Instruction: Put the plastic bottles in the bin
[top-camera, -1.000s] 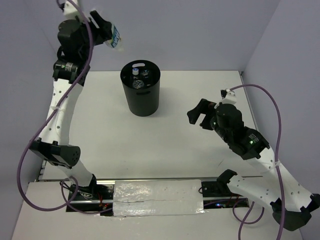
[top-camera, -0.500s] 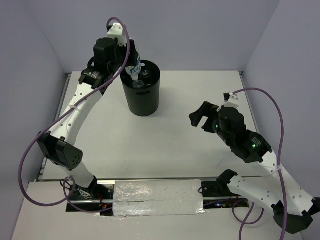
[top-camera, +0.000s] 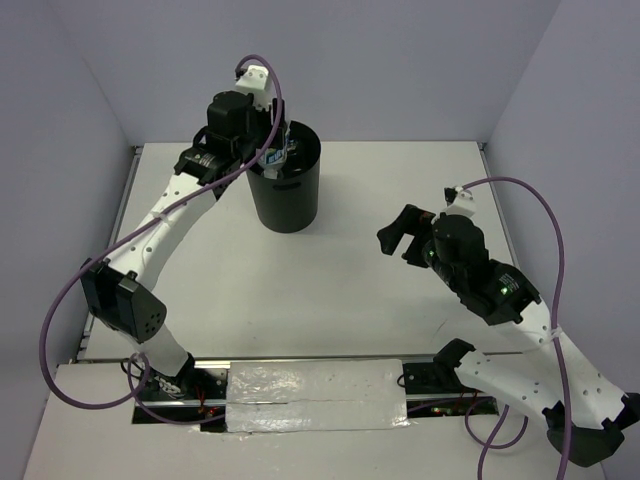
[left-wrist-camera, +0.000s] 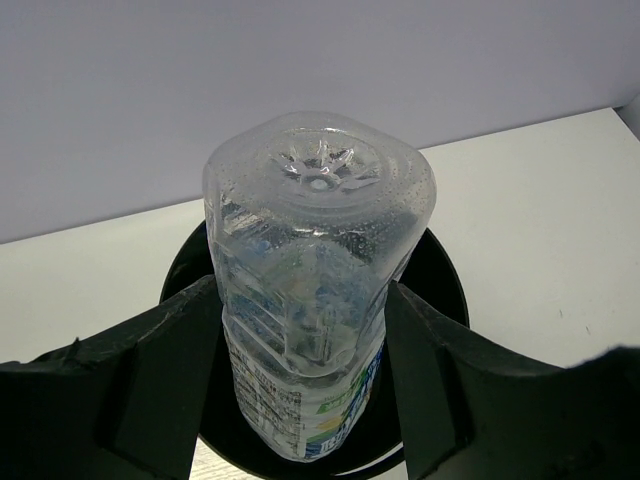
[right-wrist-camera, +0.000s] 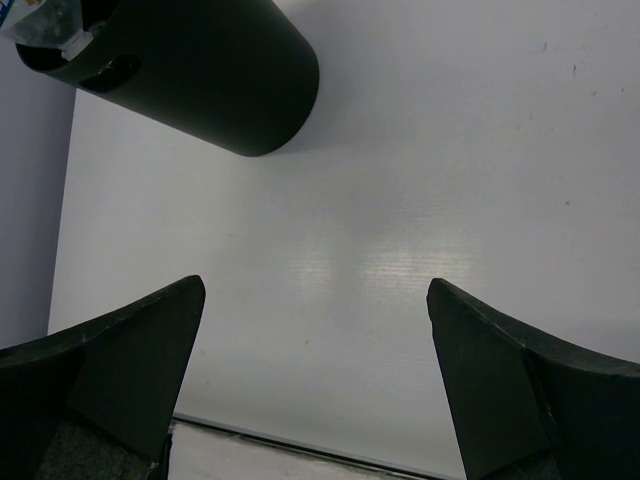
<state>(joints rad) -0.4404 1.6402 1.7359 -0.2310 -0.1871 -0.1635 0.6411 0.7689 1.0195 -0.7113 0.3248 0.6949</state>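
Observation:
The black bin (top-camera: 285, 195) stands at the back middle of the table; it also shows in the right wrist view (right-wrist-camera: 200, 70). My left gripper (top-camera: 272, 152) is shut on a clear crinkled plastic bottle (left-wrist-camera: 310, 270) with a teal-white label, held cap-down over the bin's mouth (left-wrist-camera: 440, 290). In the top view the bottle (top-camera: 275, 157) dips into the left side of the opening. Other bottles in the bin are mostly hidden. My right gripper (top-camera: 400, 232) is open and empty above the table, right of the bin; its fingers (right-wrist-camera: 130, 350) frame bare table.
Pale walls close the table at the back, left and right. The table's near edge (right-wrist-camera: 300, 450) shows under the right gripper. Purple cables loop along both arms.
My left arm has swung right from the back left corner, carrying the labelled bottle over the bin and lowering it into the mouth. The right gripper has barely moved.

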